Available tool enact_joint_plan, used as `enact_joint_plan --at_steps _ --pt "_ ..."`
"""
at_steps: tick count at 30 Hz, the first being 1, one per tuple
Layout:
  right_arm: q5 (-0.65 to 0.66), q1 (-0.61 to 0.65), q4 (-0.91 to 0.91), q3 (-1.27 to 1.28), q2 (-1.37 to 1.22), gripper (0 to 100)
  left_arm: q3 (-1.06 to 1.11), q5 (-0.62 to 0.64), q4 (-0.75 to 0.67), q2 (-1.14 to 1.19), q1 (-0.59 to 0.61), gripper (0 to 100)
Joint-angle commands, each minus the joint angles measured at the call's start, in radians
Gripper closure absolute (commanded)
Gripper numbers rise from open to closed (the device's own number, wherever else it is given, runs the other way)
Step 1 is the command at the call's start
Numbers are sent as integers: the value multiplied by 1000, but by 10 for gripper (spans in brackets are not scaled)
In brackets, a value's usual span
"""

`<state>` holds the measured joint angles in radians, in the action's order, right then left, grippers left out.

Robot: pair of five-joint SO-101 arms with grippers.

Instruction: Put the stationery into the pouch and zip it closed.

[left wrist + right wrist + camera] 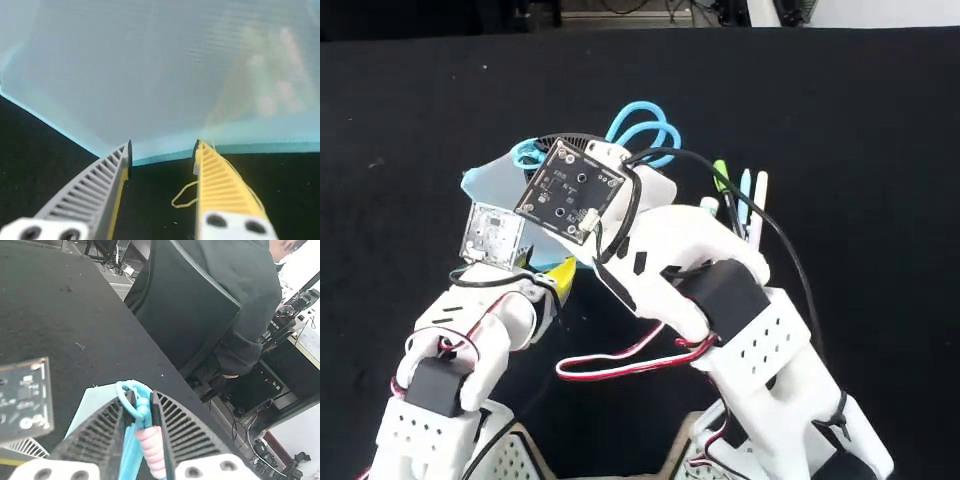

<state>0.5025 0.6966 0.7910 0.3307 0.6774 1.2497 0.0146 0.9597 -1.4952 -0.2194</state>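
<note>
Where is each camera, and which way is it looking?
High view: above, looking down on the table, both arms showing.
Left wrist view: rides the left wrist, facing the pouch past the left gripper.
Right wrist view: rides the right wrist, facing over the table edge, right gripper pinching a blue loop.
All three share the pouch.

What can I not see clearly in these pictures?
- High view: most of the pouch, zip included, under the left arm and right arm.
- Left wrist view: pale shapes behind the pouch wall, blurred.
- High view: pens, lower ends behind the right arm.
- Right wrist view: pink piece in right tool, cut by edge.
</note>
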Motion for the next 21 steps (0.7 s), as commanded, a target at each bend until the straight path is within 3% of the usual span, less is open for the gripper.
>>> enact_joint_plan --at_steps 1,6,16,21 --pt "12 40 11 -64 -1 988 -25 91 -5 -11 -13 756" --pt "15 107 114 -130 -7 988 -25 123 -9 -12 -19 741" --pt "15 109 195 -157 -1 988 -94 117 66 -52 -12 741" --pt "15 101 222 -154 1 988 -50 -5 66 -204 79 758"
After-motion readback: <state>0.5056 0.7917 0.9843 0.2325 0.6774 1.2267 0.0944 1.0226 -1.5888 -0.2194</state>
